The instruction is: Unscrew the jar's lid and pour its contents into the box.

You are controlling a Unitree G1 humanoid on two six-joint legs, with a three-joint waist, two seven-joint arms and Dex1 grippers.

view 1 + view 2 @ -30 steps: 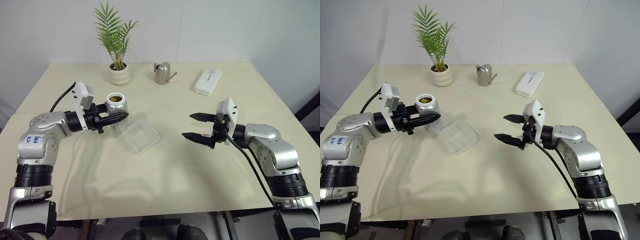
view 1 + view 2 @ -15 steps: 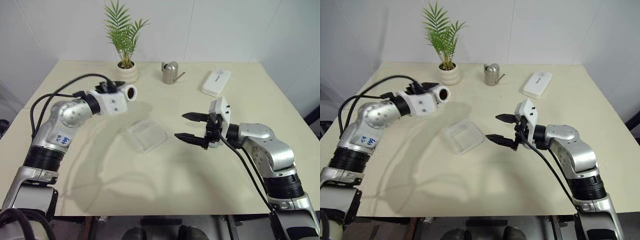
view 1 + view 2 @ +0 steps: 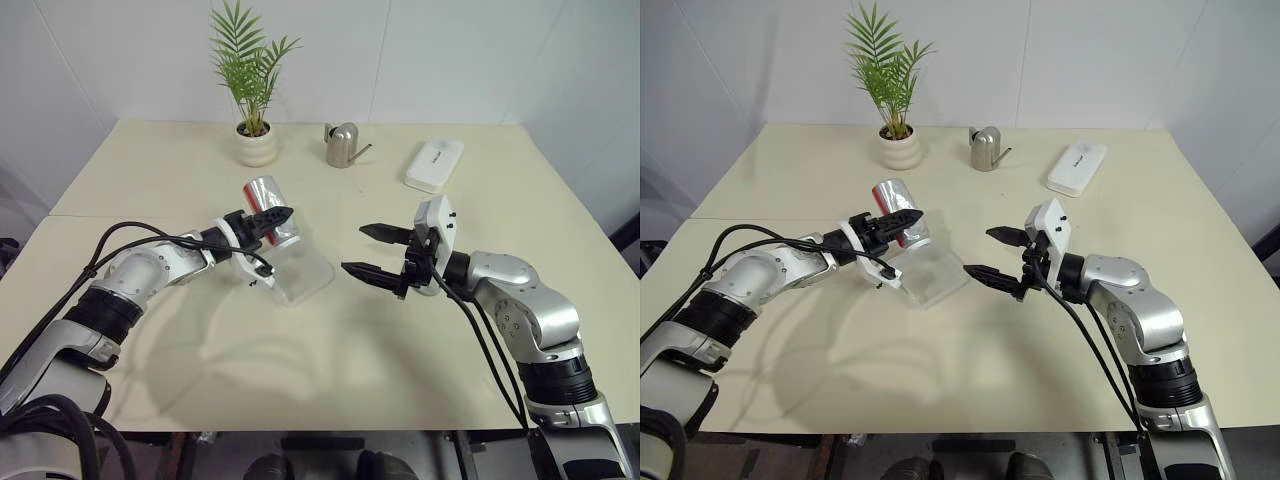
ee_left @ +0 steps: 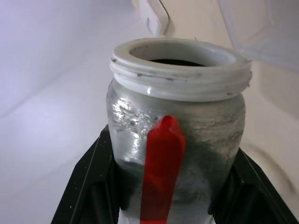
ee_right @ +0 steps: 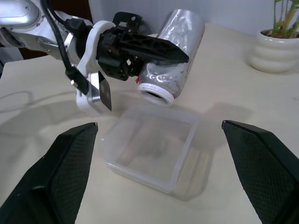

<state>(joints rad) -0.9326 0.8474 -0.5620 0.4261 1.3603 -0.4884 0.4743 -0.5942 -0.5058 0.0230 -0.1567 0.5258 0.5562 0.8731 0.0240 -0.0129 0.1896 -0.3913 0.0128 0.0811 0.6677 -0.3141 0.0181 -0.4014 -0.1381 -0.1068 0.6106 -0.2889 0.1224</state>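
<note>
Over the box (image 3: 301, 277), my left gripper (image 3: 272, 217) is clamped on the jar (image 3: 270, 206), which is now tipped mouth-down toward it. A second ago the jar stood upright beside the box with its open mouth facing up; since then my wrist has rolled it over and carried it toward the middle of the table. That puts me in the pour step: the lid is already off, and the white threaded neck shows bare in the left wrist view.

Jar mouth hangs just above the box's far edge, not touching it. I can't see any contents in the box yet; its floor looks bare from the right wrist view, so the pour is likely just starting.

My right gripper (image 3: 992, 252) hovers wide open and empty, just beside the box on its far side from the jar, and has barely moved.
</note>
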